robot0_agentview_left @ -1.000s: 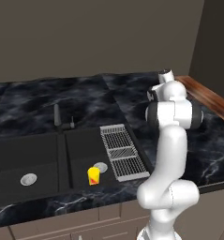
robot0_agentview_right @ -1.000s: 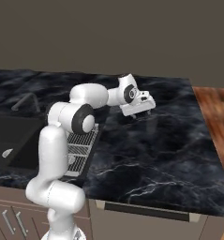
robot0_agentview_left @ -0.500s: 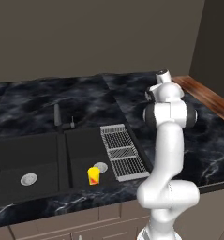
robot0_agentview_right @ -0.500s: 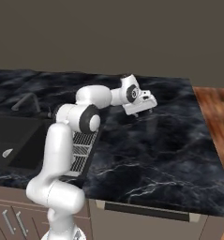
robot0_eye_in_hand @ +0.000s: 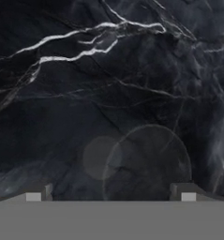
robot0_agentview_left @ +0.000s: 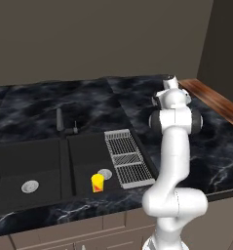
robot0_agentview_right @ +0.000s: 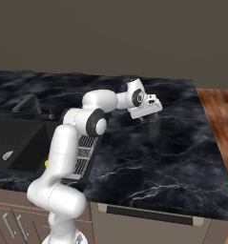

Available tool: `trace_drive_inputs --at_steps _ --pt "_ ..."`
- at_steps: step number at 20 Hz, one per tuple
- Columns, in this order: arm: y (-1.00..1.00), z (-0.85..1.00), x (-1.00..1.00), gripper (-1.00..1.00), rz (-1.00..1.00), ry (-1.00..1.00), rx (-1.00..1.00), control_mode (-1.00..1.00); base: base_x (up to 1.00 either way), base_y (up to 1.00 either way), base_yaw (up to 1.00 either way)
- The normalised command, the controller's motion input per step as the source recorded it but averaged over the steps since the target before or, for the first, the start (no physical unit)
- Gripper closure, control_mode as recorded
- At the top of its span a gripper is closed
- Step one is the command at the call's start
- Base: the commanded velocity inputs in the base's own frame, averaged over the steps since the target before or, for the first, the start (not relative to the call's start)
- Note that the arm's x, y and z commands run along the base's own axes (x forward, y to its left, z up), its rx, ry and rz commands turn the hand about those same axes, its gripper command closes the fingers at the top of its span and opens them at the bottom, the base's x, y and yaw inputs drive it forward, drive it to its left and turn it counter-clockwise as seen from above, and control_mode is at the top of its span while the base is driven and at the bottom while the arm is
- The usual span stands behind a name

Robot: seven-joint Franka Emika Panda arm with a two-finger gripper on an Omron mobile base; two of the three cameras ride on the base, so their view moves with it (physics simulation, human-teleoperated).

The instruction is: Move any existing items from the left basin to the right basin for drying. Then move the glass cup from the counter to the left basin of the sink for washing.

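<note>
— What's the tool (robot0_agentview_right: 145, 112) doing?

— Released. Its two fingertips (robot0_eye_in_hand: 183, 193) are spread wide with nothing pinched between them. It hangs over the surface (robot0_agentview_right: 149, 157), well to the right of the sink (robot0_agentview_left: 65, 163), pointing down.

— And the glass cup?

— The glass cup (robot0_eye_in_hand: 148, 164) stands on the surface right of the sink, directly below the tool. From the hand camera it is just faint clear rings, lying between the fingertips but nearer one of them. It looks upright. I can't tell how far above it the tool is.

— What about the sink itself?

— A yellow item (robot0_agentview_left: 97, 182) sits in the right basin (robot0_agentview_left: 88, 154), beside the drain and the wire rack (robot0_agentview_left: 127, 158). So the first half looks done, and the cup is bound for the left basin (robot0_agentview_left: 20, 161).

— How will it handle?

— I'd judge it light, stiff and slick, and it could break if knocked. The open spread seems wide enough to straddle it.

— Where should the tool take hold?

— Centre first, since the cup sits off-middle, then close across the wall in its upper half. Squeeze moderately: too light and it slides out, too hard risks cracking. Set it down gently in the basin, not dropped.
</note>
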Motion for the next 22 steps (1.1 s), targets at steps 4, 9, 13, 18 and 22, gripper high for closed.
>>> trace_drive_inputs --at_steps 4,9,13,18,22 --pt "-0.13 -0.28 0.18 -1.00 0.02 0.00 0.00 -1.00 0.00 0.00 0.00" --pt "-0.14 -0.23 0.22 -1.00 0.03 0.00 0.00 -1.00 0.00 0.00 0.00" --pt "-0.19 -0.09 0.23 -1.00 0.03 0.00 0.00 -1.00 0.00 0.00 0.00" --pt "-0.19 -0.12 0.14 -1.00 0.03 0.00 0.00 -1.00 0.00 0.00 0.00" --pt "-0.10 -0.23 0.14 -1.00 0.03 0.00 0.00 -1.00 0.00 0.00 0.00"
